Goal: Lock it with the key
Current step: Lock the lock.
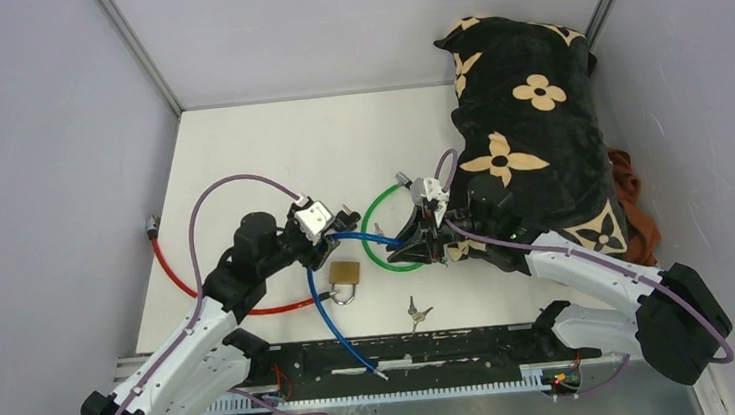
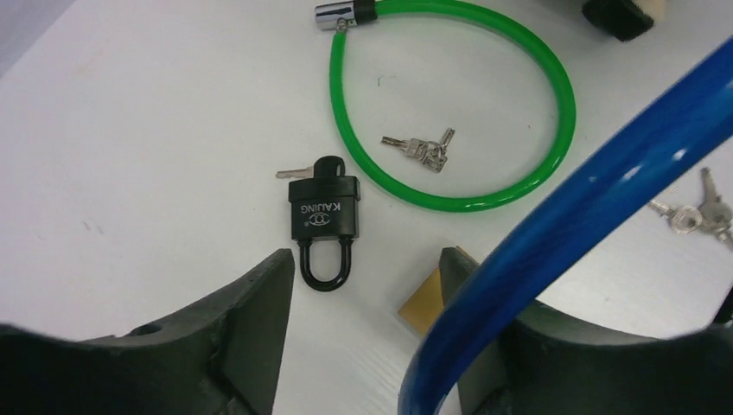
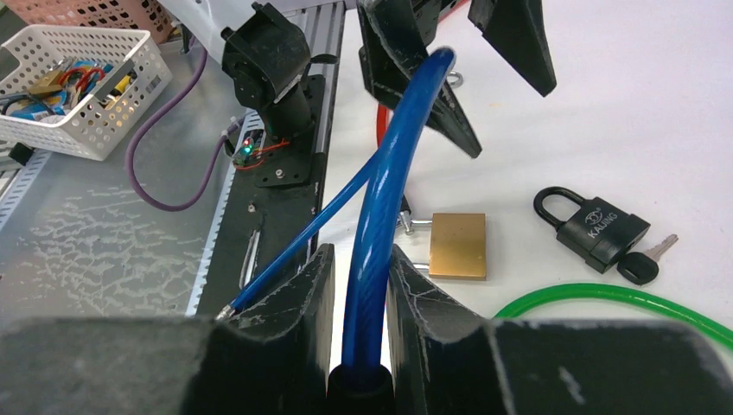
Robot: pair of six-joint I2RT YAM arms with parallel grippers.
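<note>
Right fingers (image 3: 294, 311) pinched blue cable lock (image 3: 389, 156). Left fingers (image 2: 251, 320) spread, cable crossing their 3 o'clock side. Black padlock (image 2: 322, 210) lay at 12 o'clock on table (image 2: 130, 130), key (image 2: 327, 167) against its base.

The left gripper (image 2: 367, 255) stands with its fingers spread wide, and the white tabletop (image 2: 130, 130) under the gap is bare. Just ahead of the gap lies a small black padlock (image 2: 322, 210) with a black-headed key (image 2: 327, 169) touching it. A thick blue plastic-coated cable (image 2: 596, 199) crosses that hand's right finger and bars that side, with a square brass padlock (image 2: 423, 307) beneath it. Farther ahead, a green plastic-coated cable loop (image 2: 484, 112) rings a bunch of small silver keys (image 2: 423, 151). Left of the hand the table is open. The right gripper (image 3: 359, 255) has its narrow gap filled by the blue cable. Behind it, a big black cushion with tan flowers (image 1: 529, 143) walls off the room.
</note>
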